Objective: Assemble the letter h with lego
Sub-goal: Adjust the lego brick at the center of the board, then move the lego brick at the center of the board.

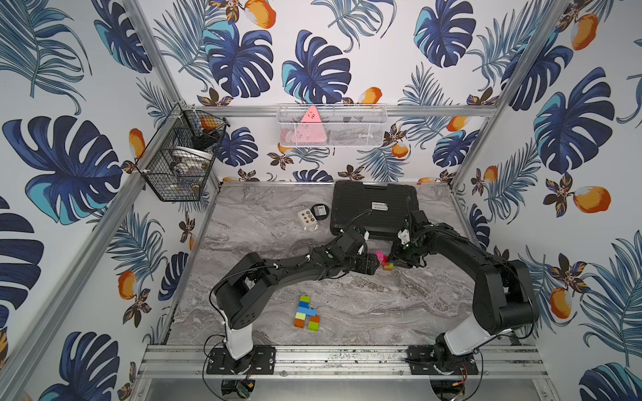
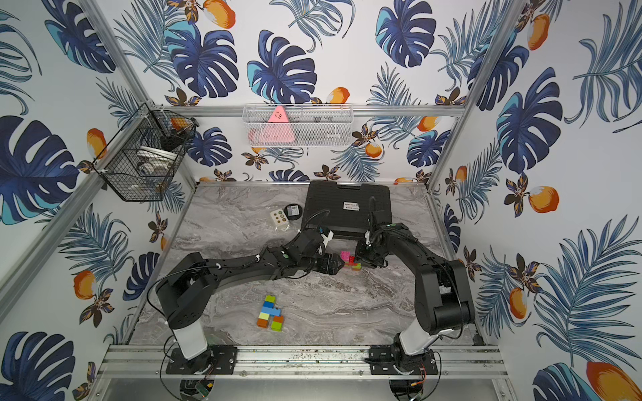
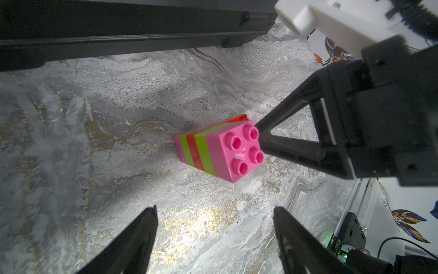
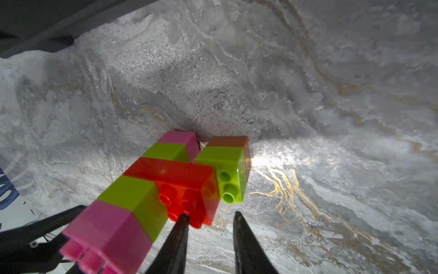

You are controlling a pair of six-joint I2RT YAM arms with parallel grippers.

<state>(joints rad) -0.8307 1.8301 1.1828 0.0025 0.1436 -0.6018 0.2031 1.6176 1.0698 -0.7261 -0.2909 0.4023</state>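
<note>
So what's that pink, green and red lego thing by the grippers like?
The lego piece is shiny plastic bricks clicked together: a long row of pink, lime green, red, lime green, pink, plus a short lime green and orange leg off the longer red brick. It stands upright on the marble table. A right gripper fingertip seems to touch its red studs.

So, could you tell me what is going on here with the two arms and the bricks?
The right tool and left tool are both at a pink, green and red brick model standing upright on the table, near the black case. The right tool's jaws stand narrowly apart, gripping nothing, one finger seemingly against the red brick. The left tool hovers wide open, facing the model's studded pink end. A second brick model, green, blue and orange, lies apart near the front.
</note>
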